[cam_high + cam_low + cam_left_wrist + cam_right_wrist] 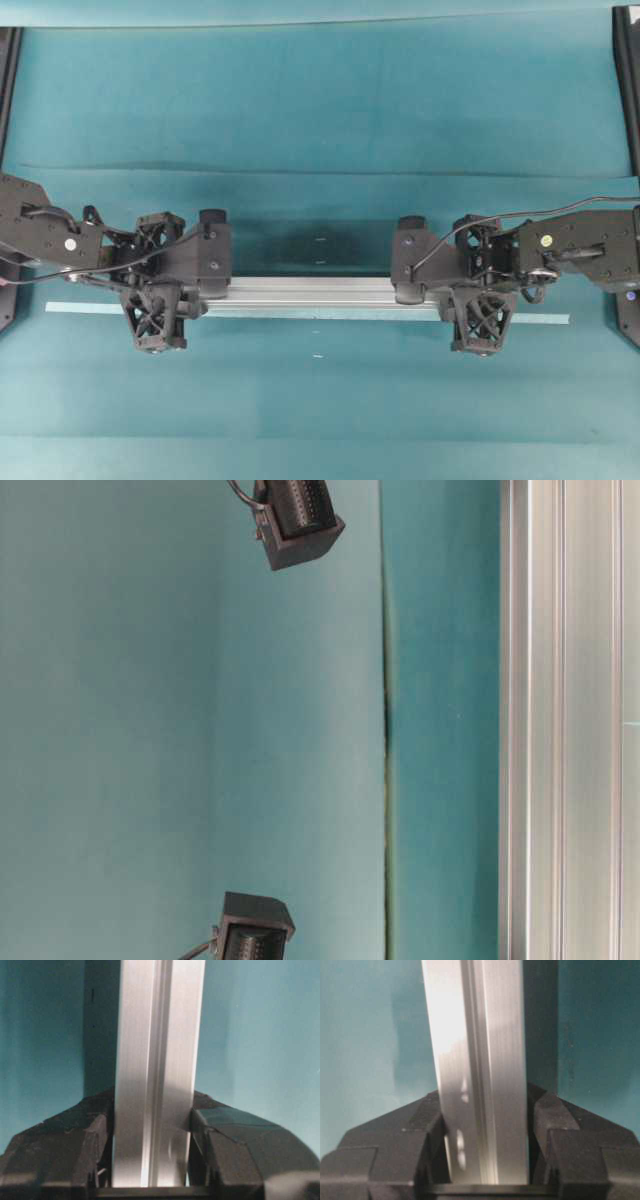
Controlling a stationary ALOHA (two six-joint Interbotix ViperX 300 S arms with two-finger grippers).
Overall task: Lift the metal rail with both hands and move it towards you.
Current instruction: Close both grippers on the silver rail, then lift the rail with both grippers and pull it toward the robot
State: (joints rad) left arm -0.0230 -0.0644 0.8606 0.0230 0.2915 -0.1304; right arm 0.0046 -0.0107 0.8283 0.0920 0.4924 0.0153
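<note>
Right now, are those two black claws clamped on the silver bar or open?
Both clamped. In the wrist views, the left gripper and right gripper each press their fingers against both sides of the metal rail.

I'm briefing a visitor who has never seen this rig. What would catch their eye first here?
The silver metal rail lying crosswise over the teal table, just above a pale tape strip. Then the black left gripper and right gripper, each clamped on one end of it, fingers pressed against its sides.

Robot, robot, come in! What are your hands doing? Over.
Left hand shut on metal rail. Right hand shut on it too. Nothing blocking.
</note>
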